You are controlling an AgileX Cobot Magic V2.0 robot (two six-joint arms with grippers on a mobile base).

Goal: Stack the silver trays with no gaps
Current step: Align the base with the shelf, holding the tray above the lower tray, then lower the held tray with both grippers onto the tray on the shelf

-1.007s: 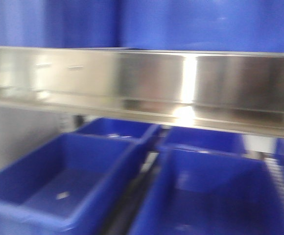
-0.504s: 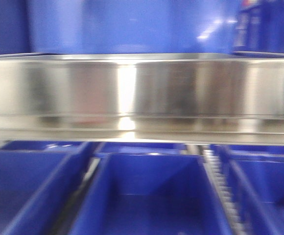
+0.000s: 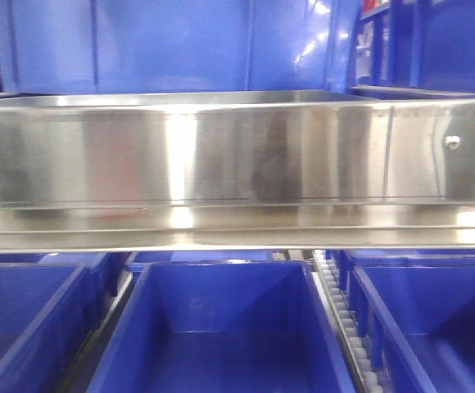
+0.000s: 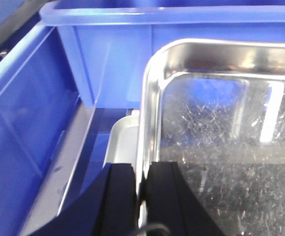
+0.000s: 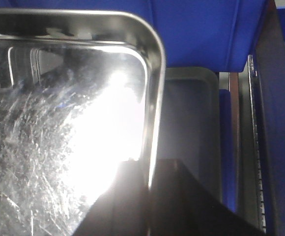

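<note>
A pale patch (image 3: pixel 369 39) on the blue bin at the front view's top right is too blurred for you to read. That view gives you a broad brushed-steel rail (image 3: pixel 221 155) across the middle, flat and reflective, with 1 round screw head (image 3: pixel 452 142) near its right end. Below it are open blue plastic bins (image 3: pixel 221 303), smooth-walled, with a white toothed strip (image 3: pixel 340 311) between 2 of them.

Only the wrist views show you the pincers. Your left pincer (image 4: pixel 141 169) is pinching the rim of the upper silver tray (image 4: pixel 221 137), 1 black finger on each side of the thin flared edge, near a rounded corner. The tray floor is shiny and heavily scratched. Lower down, a rounded corner of the lower silver tray (image 4: pixel 123 142) sticks out past that rim, duller grey, with blue bin walls (image 4: pixel 29 128) beside and behind it.

Your right pincer (image 5: pixel 150 169) clamps the other side rim of the upper silver tray the same way; glare washes out the floor there. In that view the lower silver tray shows beyond the rim, offset outward. Whether the 2 trays touch, you cannot tell.
</note>
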